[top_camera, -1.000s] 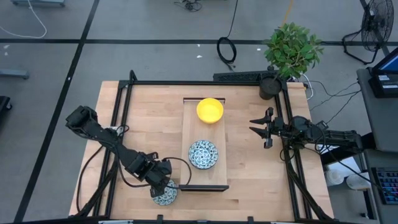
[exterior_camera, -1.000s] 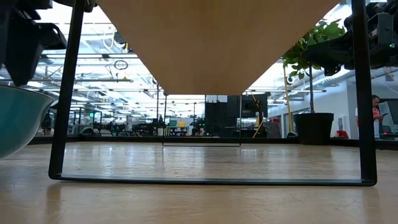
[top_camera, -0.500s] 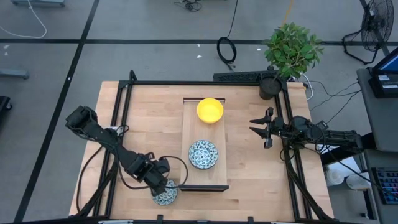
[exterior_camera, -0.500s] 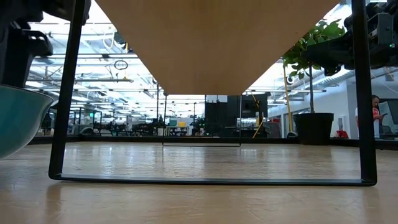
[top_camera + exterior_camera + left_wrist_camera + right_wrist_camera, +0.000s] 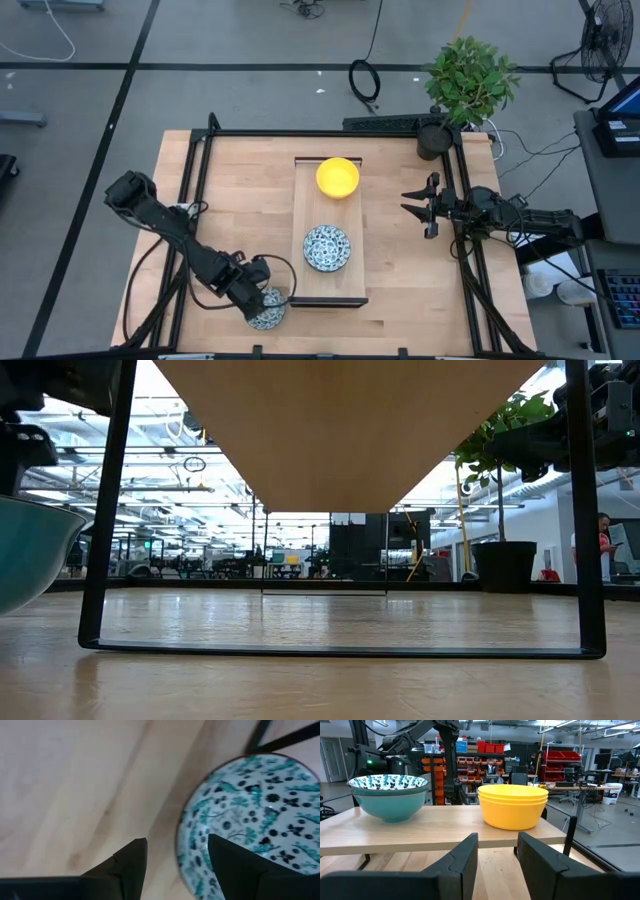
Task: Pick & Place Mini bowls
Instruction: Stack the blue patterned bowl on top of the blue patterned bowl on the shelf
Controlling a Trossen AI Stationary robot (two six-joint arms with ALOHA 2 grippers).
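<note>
A white bowl with a blue-green pattern (image 5: 268,315) (image 5: 28,550) sits on its base on the table near the near edge, left of the wooden tray's (image 5: 345,285) near corner. My left gripper (image 5: 256,300) (image 5: 175,857) is open above it, one finger over the bowl's inside and one outside its rim. On the tray stand a stack of yellow bowls (image 5: 338,177) (image 5: 512,805) and a stack of patterned bowls (image 5: 327,247) (image 5: 387,795). My right gripper (image 5: 420,213) (image 5: 497,865) waits open to the right of the tray, pointing at it. My left gripper comes at the patterned bowl from above, its fingers on either side of the rim's left part (image 5: 184,837). I cannot tell whether either finger touches the rim. The bowl stands on the table.
A black metal frame (image 5: 200,200) runs round the tabletop. A potted plant (image 5: 468,85) stands at the far right corner. Bare wood lies left and right of the tray. In the low view the tray's underside spans the top, with a black leg frame (image 5: 340,650) below it.
My left gripper has moved a little down while staying over the patterned bowl. The bowl has kept its place on the table.
</note>
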